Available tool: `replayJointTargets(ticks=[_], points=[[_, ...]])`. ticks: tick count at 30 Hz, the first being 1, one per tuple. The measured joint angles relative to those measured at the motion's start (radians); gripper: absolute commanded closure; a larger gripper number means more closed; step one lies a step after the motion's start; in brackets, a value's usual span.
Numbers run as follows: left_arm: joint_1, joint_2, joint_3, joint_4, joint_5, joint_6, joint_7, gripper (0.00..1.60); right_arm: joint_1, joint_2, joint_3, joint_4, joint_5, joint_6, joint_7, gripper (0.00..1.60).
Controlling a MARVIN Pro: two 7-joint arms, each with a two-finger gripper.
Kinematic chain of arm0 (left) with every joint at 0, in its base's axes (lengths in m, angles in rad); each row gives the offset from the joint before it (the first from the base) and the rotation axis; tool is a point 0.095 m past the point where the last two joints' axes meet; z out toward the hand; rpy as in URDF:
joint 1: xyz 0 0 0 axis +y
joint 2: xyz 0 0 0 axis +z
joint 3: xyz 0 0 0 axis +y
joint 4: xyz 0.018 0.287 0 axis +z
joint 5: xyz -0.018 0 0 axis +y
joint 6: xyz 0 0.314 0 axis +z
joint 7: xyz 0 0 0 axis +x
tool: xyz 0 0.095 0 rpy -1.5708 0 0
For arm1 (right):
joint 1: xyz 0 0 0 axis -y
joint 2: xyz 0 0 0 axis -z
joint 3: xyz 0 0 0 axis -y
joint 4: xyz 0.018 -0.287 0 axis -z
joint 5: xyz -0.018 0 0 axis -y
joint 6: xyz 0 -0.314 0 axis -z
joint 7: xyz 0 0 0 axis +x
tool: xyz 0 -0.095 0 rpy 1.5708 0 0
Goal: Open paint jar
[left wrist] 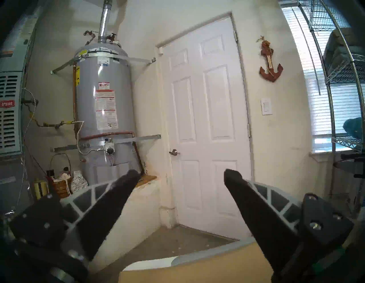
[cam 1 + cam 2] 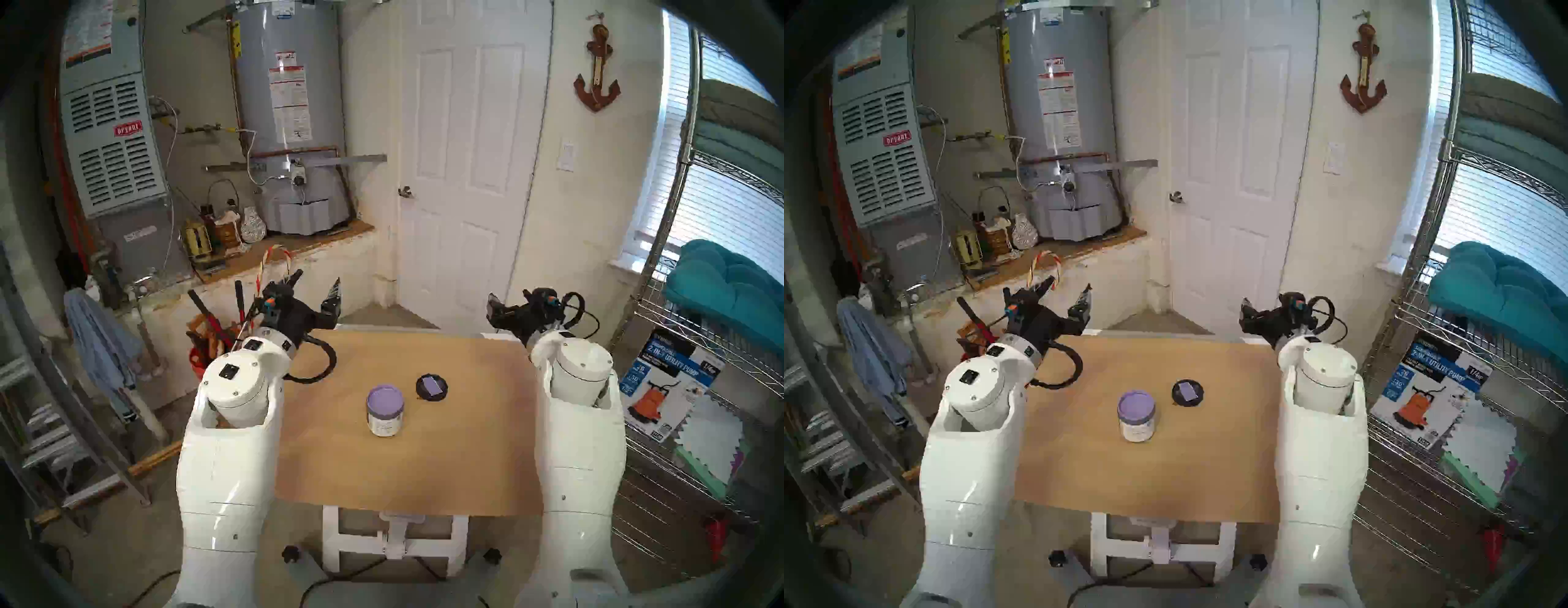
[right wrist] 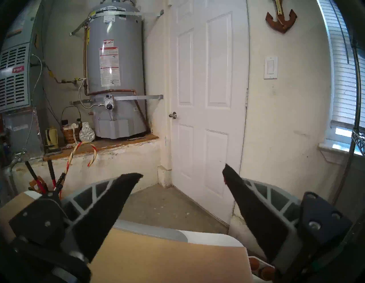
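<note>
Paint jar [image 2: 385, 411] stands upright and uncapped near the middle of the brown tabletop [image 2: 466, 458], its lilac paint exposed, with the black lid [image 2: 432, 387] lying flat just beside it to the far right, swatch side up. By the look of it the opening is done, so the risks lie in what follows. Both arms are raised at the table's far corners, well apart from the jar: the left gripper [image 2: 318, 293] and the right gripper [image 3: 182, 175] each have their jaws spread wide and hold nothing. Any sweep of an arm back across the table could clip the jar, and an open jar tipped over would spill paint across the board. A cable loop [image 2: 318, 369] hanging from the left wrist is held well above the tabletop but could drag toward the jar if that arm retracts.
</note>
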Motion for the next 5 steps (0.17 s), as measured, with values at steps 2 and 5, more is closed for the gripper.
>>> replayJointTargets(ticks=[2,5], points=[[0.0,0.0,-0.001,0.0,0.0,-0.001,0.0,0.0,0.0,0.0,0.0,0.0,0.0,-0.001,0.0,0.0],[0.0,0.0,-0.001,0.0,-0.001,-0.001,0.0,0.0,0.0,0.0,0.0,0.0,0.001,-0.001,0.0,0.0]])
